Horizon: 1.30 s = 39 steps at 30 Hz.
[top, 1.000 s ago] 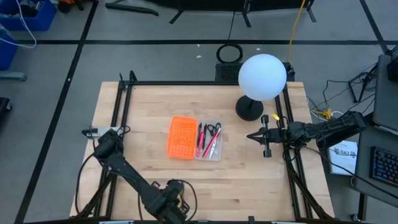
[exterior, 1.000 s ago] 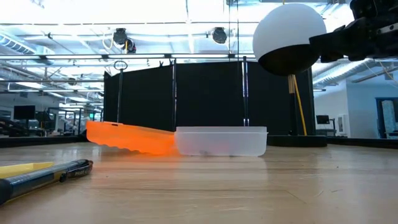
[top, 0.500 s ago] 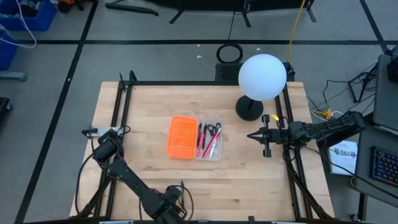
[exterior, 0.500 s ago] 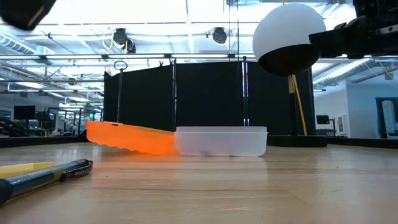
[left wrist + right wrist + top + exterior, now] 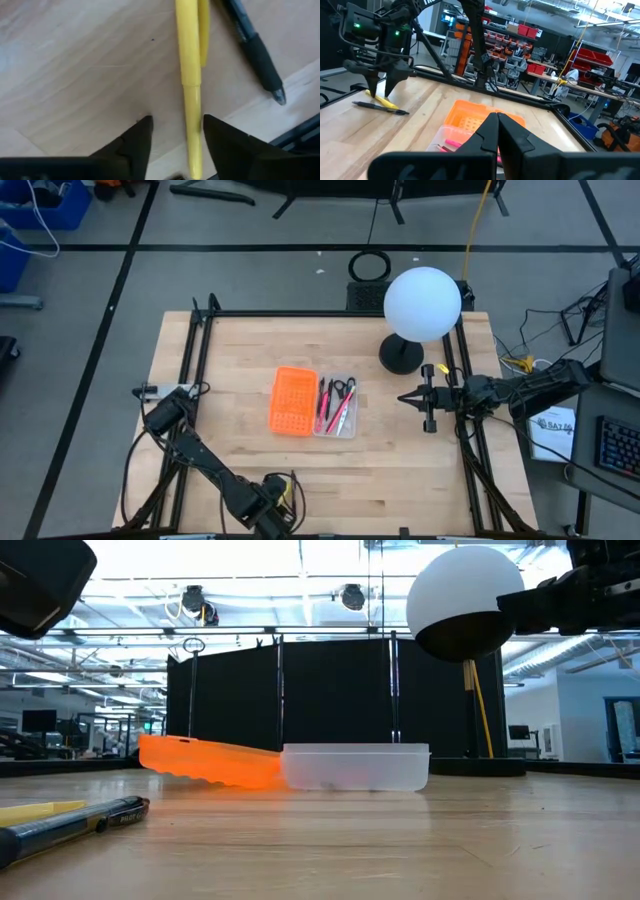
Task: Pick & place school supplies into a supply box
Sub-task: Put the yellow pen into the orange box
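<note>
Supply box [image 5: 336, 406], clear plastic, sits mid-bench [image 5: 400, 450] touching the orange perforated piece [image 5: 292, 400], with pink and black pens and scissors [image 5: 343, 388] inside. Near the bench's front edge, the left claw [image 5: 172, 131] hangs just above the wood, fingers apart and gripping nothing, beside a yellow pen [image 5: 191, 75] and a black pen [image 5: 257, 50]. The right claw [image 5: 403, 398] hovers at the right side, pressed together and empty.

Clear supply box [image 5: 355, 767] touching orange perforated piece [image 5: 208, 760].
</note>
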Available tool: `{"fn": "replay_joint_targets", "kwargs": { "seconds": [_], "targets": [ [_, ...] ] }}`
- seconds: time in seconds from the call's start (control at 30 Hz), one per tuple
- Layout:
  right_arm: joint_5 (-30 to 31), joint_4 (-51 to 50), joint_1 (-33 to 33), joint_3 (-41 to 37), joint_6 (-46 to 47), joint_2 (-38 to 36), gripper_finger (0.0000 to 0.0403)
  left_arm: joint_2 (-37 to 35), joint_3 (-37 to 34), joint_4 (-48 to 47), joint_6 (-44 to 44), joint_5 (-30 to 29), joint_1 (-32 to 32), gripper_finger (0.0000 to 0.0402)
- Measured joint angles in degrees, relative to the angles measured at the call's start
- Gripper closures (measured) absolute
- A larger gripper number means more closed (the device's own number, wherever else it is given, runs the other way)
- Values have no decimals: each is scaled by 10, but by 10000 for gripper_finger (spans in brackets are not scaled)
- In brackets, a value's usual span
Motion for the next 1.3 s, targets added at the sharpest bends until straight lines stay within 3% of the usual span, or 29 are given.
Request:
{"fn": "replay_joint_targets", "kwargs": {
  "seconds": [0.4, 0.7, 0.97, 1.07, 1.2, 1.3],
  "targets": [
    [0, -17, 0, 0, 17, 0, 403, 0, -2, -36, 14, 29, 12, 377],
    [0, -17, 0, 0, 30, 0, 403, 0, -1, -48, 22, 19, 16, 357],
    [0, -17, 0, 0, 33, 0, 403, 4, 17, -60, 43, 19, 17, 372],
    [0, -17, 0, 0, 31, 0, 403, 3, 48, -110, 48, 7, 18, 373],
    [0, -16, 0, 0, 22, 0, 403, -12, 107, -246, 56, -69, 34, 375],
    [0, -12, 0, 0, 21, 1, 403, -49, 156, -273, 50, -100, 54, 375]
  ]
}}
